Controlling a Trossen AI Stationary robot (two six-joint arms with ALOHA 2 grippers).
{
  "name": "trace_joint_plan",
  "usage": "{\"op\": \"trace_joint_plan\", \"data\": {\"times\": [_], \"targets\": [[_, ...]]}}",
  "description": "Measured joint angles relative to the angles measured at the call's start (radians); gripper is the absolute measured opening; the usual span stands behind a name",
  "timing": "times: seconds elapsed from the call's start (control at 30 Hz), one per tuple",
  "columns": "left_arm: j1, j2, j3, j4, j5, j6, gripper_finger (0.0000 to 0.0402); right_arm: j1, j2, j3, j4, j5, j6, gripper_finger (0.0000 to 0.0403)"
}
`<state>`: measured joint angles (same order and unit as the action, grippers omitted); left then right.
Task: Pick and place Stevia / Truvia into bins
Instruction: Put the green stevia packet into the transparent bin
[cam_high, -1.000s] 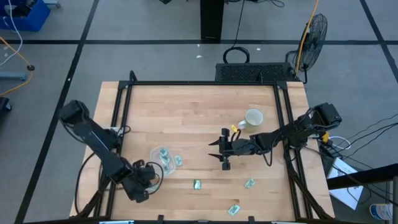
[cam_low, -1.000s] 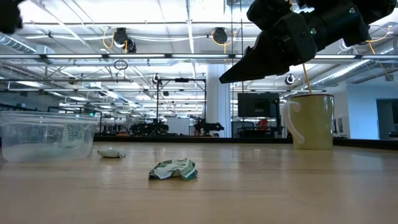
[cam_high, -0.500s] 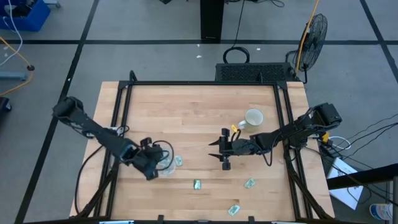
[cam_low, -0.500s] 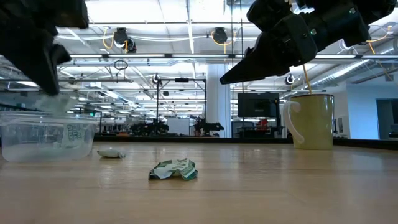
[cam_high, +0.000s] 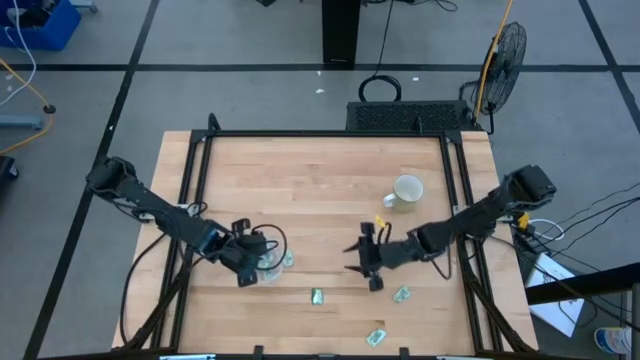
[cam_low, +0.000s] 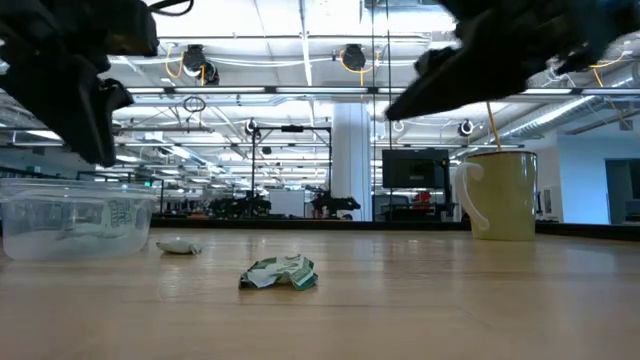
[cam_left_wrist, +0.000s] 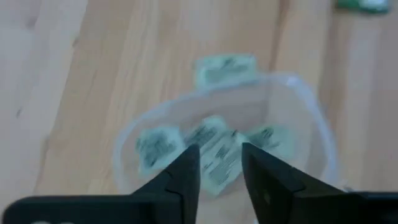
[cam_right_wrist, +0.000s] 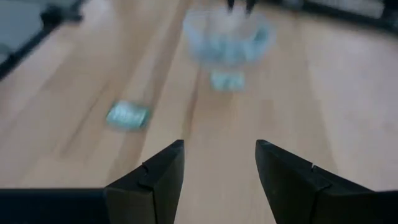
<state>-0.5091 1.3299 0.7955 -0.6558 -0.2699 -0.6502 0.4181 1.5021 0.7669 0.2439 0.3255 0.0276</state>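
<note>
A: What surrounds the wooden tabletop?
B: Grey floor with dark lines, a standing fan.
A: And overhead?
B: Ceiling trusses, hanging lights, a distant monitor.

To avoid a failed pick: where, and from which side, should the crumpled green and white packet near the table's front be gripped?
Grip the crumpled pale green and white paper packet across its raised middle fold, coming straight down from above. It lies low on the wooden table with bare wood around it, so a side approach would probably push it. The open right hand is nearest.
</note>
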Motion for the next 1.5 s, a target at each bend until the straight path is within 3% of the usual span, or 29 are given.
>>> {"op": "trace_joint_plan", "data": {"times": [0.1, 0.23, 0.47, 0.67, 0.93, 1.37, 1.5], "targets": [[0.0, -0.001, 0.033, 0.03, -0.002, 0.056, 0.0138, 0.084, -0.027, 0.091, -0.315, 0.067, 0.158, 0.0192], [-0.001, -0.003, 0.112, 0.04, -0.068, 0.141, 0.0137, 0.196, -0.019, 0.189, -0.63, 0.028, 0.45, 0.0192], [-0.001, -0.003, 0.172, 0.119, -0.189, 0.334, 0.0127, 0.353, -0.004, 0.138, -0.75, -0.091, 0.911, 0.0192], [-0.001, -0.002, 0.173, 0.143, -0.194, 0.362, 0.0127, 0.428, 0.002, 0.015, -0.667, -0.092, 1.116, 0.0192], [-0.001, -0.002, 0.173, 0.144, -0.194, 0.36, 0.0127, 0.413, -0.007, -0.102, -0.558, -0.099, 1.127, 0.0166], [0.011, -0.002, 0.173, 0.144, -0.207, 0.362, 0.0127, 0.413, 0.0, -0.11, -0.462, -0.127, 1.018, 0.0012], [0.03, -0.002, 0.173, 0.144, -0.208, 0.382, 0.0127, 0.412, -0.004, -0.113, -0.412, -0.082, 0.886, 0.0005]]}}
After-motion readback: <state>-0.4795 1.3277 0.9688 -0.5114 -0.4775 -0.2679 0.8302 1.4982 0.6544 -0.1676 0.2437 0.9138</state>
